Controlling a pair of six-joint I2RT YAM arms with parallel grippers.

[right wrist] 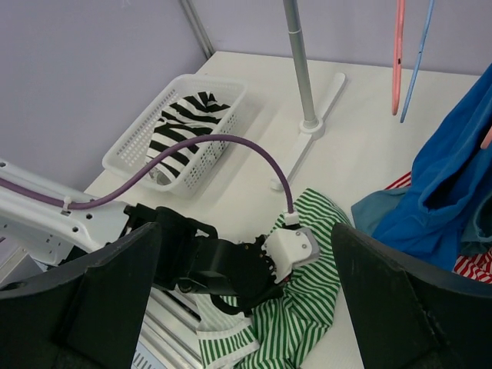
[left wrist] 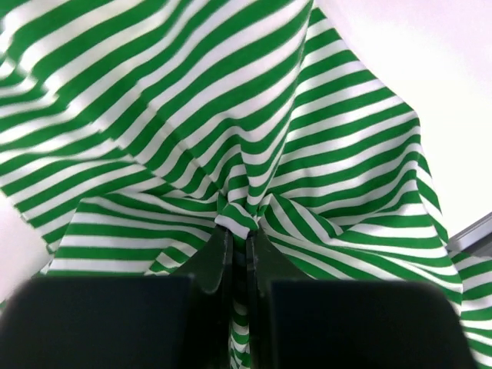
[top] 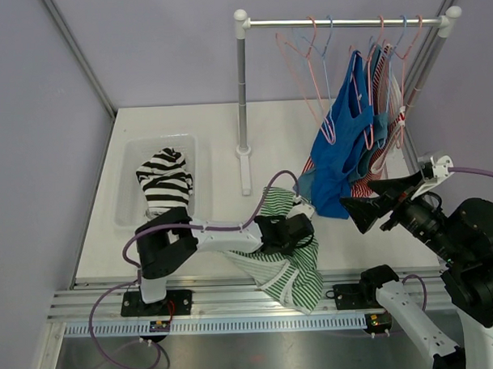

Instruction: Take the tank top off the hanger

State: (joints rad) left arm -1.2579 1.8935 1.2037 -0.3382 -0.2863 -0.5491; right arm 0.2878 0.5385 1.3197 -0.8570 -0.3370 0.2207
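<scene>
A green-and-white striped tank top [top: 294,272] lies crumpled on the table's near edge, partly hanging over it, with no hanger in it. My left gripper [top: 301,243] is shut on a bunched fold of it [left wrist: 239,234]; the cloth [left wrist: 231,115] fills the left wrist view. It also shows in the right wrist view [right wrist: 323,307]. My right gripper [top: 367,198] is open and empty in the air, right of the left gripper and just below a blue tank top [top: 342,149] that hangs from a hanger on the rack.
A clothes rack [top: 242,87] stands at the back with empty pink and blue hangers [top: 307,69] and a red-striped garment [top: 381,83]. A white basket [top: 132,148] at the left holds a black-and-white striped top [top: 165,179].
</scene>
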